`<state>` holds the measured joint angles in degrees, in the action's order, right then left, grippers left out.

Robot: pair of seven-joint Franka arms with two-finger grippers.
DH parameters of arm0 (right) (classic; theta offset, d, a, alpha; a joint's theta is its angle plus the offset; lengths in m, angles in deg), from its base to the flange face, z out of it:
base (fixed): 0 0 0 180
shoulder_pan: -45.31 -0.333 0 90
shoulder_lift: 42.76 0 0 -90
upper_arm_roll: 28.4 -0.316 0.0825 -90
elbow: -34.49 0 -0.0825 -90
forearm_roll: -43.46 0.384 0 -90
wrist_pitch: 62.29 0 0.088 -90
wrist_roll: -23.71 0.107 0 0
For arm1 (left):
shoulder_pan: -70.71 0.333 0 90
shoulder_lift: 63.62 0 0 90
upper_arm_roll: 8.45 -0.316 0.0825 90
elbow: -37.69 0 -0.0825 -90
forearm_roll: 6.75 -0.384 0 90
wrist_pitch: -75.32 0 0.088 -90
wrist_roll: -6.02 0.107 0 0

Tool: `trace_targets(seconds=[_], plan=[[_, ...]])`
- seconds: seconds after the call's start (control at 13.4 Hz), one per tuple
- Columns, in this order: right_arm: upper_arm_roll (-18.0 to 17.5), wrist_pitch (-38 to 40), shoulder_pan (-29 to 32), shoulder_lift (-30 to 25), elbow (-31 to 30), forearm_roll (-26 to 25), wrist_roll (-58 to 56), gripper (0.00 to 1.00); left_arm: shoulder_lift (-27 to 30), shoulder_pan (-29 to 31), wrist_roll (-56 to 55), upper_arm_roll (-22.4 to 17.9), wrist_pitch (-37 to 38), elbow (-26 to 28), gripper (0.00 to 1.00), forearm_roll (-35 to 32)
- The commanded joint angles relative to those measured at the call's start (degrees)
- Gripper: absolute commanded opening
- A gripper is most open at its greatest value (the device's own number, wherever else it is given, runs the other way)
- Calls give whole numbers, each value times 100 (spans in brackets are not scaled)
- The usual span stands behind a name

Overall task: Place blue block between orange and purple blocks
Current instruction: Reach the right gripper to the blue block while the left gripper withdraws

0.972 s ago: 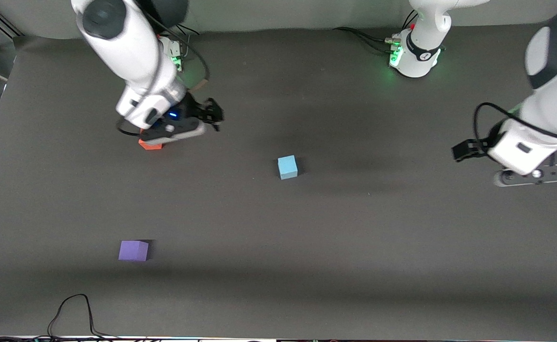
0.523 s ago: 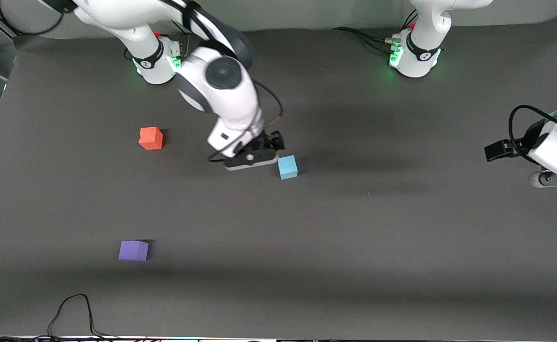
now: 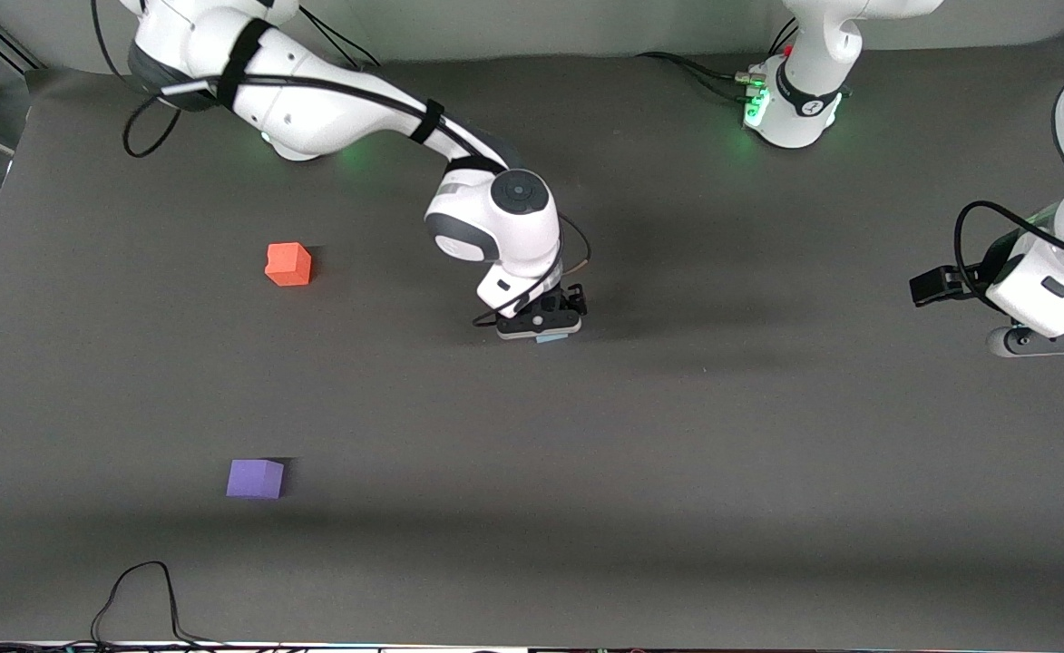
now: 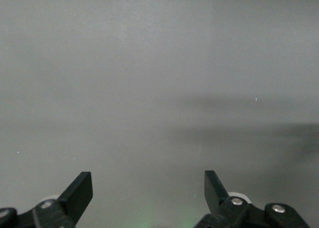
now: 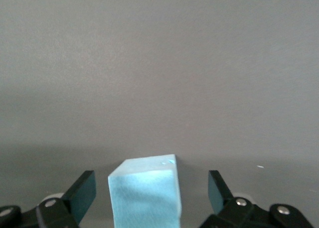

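The blue block sits on the grey table near its middle. In the front view only a sliver of it shows under the right hand. My right gripper is open above the block, with its fingers not yet down around the block's sides. The orange block lies toward the right arm's end of the table. The purple block lies nearer to the front camera than the orange one. My left gripper is open and empty, over bare table at the left arm's end, where the arm waits.
A black cable loops on the table at the edge nearest the front camera. The two arm bases stand along the table's edge farthest from that camera.
My right arm swung from over the orange block across to the blue block and came down over it. The left gripper shifted slightly. The blocks have not moved.
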<state>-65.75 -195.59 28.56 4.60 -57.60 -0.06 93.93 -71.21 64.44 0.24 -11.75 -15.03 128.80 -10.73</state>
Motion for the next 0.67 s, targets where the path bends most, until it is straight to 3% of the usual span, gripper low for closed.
trace_targets(seconds=[0.0,0.3,0.45,0.52,0.6], plan=[[-71,-126,-31,282,103,-455,518,100,109,-50,103,-93,8,126,100,46],[-70,-152,-119,405,6,-623,747,96,100,-32,173,-93,25,135,100,55],[-70,-152,-101,406,-64,-640,747,50,91,-32,173,-93,34,126,100,55],[-70,-152,-66,406,-99,-632,747,43,91,-32,182,-93,17,126,100,55],[-70,-135,-40,379,-91,-632,747,42,91,-32,234,-93,17,126,100,55]])
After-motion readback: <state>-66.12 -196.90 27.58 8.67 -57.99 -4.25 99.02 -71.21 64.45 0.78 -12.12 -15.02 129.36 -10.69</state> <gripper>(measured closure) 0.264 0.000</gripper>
